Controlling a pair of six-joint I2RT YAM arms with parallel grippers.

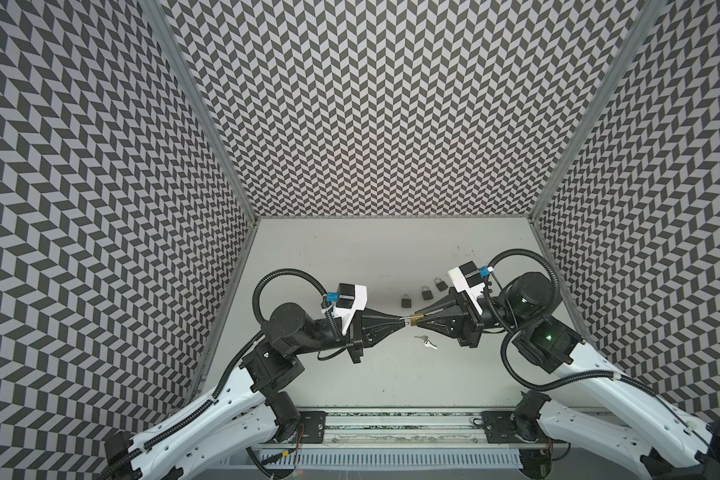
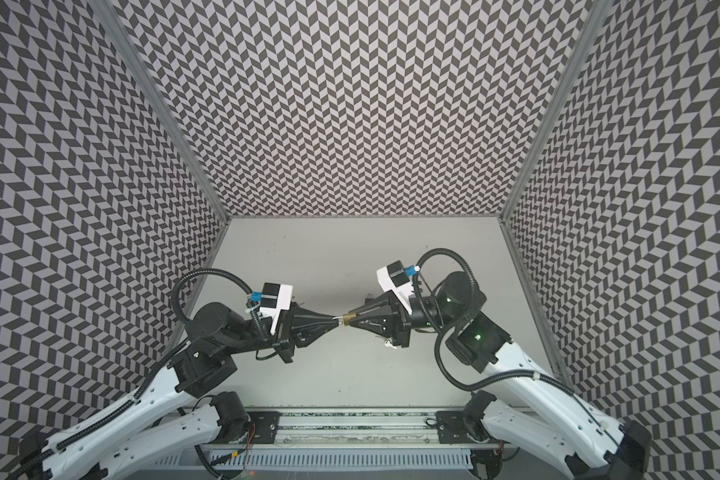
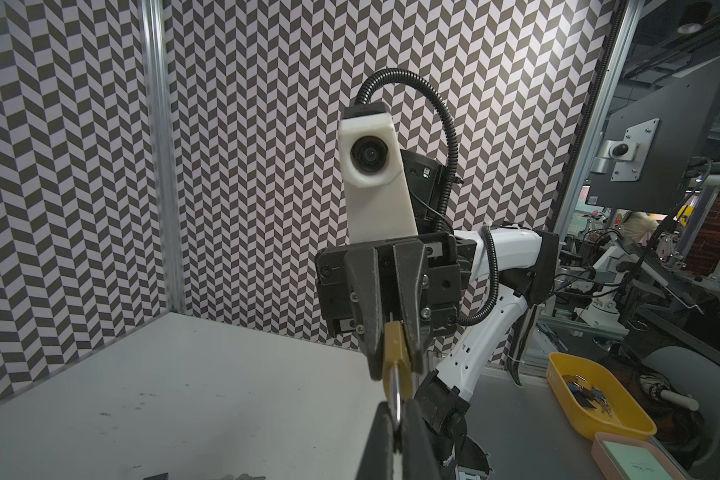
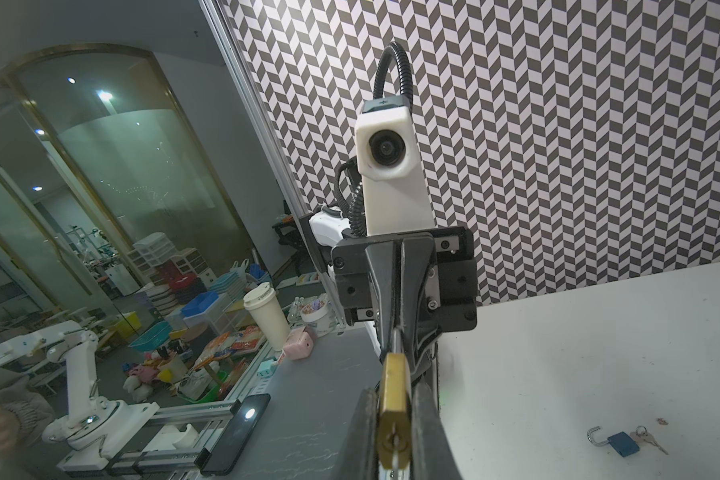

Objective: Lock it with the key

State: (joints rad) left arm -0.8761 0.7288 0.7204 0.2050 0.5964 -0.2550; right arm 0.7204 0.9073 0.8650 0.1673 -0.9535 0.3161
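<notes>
Padlock (image 1: 415, 319): I am seeing it held in the air between the two grippers, at the middle of both top views, above the table (image 1: 350, 249).
Left gripper (image 1: 405, 319): it is clamping fully closed on the shackle (image 3: 395, 395), reaching in from the left of the frame.
Right gripper (image 1: 424, 320): it is pinching the brass body from both sides, jaws nearly together, reaching in from the right.
Keyhole (image 4: 393, 440): it is facing the right wrist camera. A bit of bright metal is showing just under it, and I cannot tell what it is.
Keys (image 1: 425, 341): they are lying on the table just below the held Padlock in the frame, with neither gripper touching them.
Dark padlocks (image 1: 405, 300) (image 1: 426, 293) (image 1: 440, 284): three are sitting in a row that slants up to the right, just above the grippers' meeting point.
Blue padlock (image 4: 623, 442): it is lying at the lower right of the right wrist view with its shackle swung open and a key ring (image 4: 641, 432) touching it.
</notes>
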